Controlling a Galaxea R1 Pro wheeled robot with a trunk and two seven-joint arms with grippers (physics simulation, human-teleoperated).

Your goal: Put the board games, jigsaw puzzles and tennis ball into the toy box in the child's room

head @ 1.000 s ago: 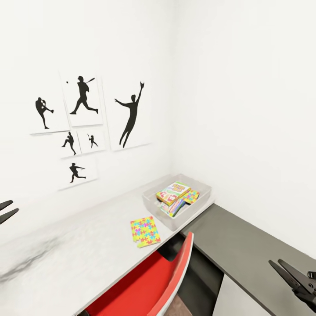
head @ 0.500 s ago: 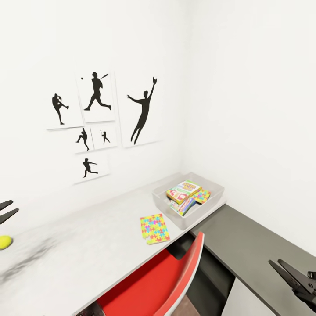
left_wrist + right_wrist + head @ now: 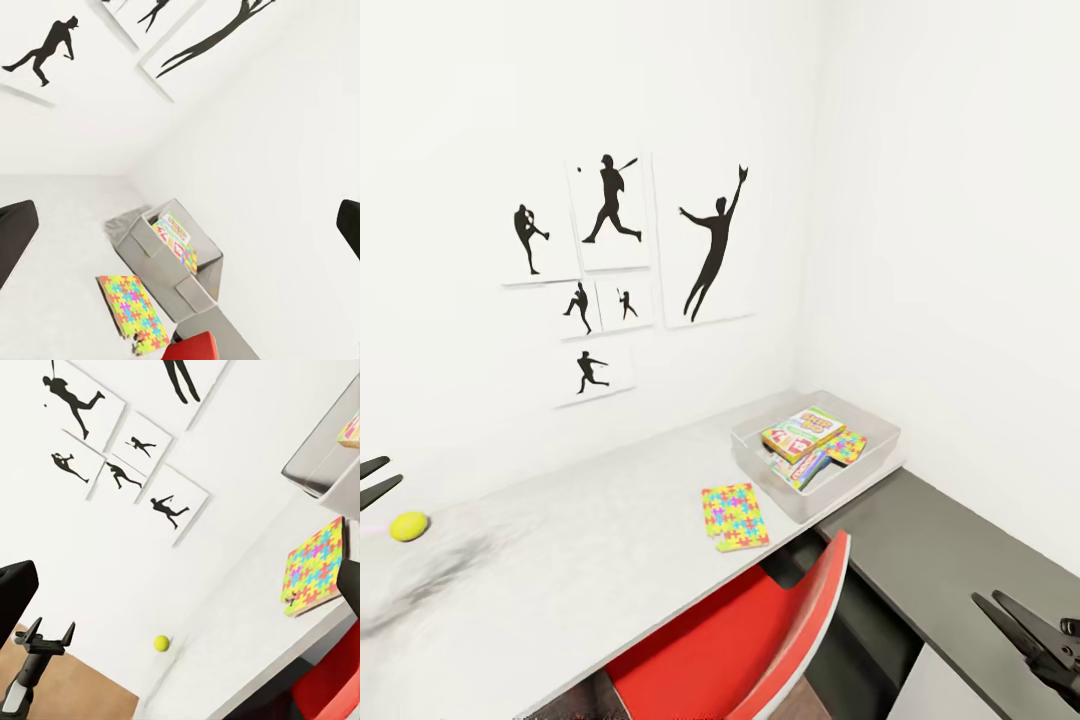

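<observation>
Light grey and long, the desk (image 3: 590, 570) runs along a white wall hung with black sports-silhouette posters (image 3: 715, 243), ending in the room's corner. At that corner end sits the shallow light grey toy bin (image 3: 880, 430) with sloped sides; inside it lie colourful printed game boxes (image 3: 803, 432), stacked at a slant, with a multicolour jigsaw slab (image 3: 848, 446) tucked just beside them. A second thin slab of interlocked yellow, pink, green and blue pieces (image 3: 734, 516) lies flat on the desk near the front edge, just outside the bin and apart from it. The small yellow-green ball (image 3: 408, 526) rests on the desk well apart from the bin, toward the opposite end. A red chair back (image 3: 800, 640) stands at the desk's front edge, and a lower dark grey cabinet top (image 3: 950, 570) adjoins the desk on the right. The left gripper (image 3: 374, 482) shows two dark fingers spread at the frame's edge, above the ball and not touching it; the right gripper (image 3: 1010, 620) hangs over the cabinet, fingers parted and empty.
</observation>
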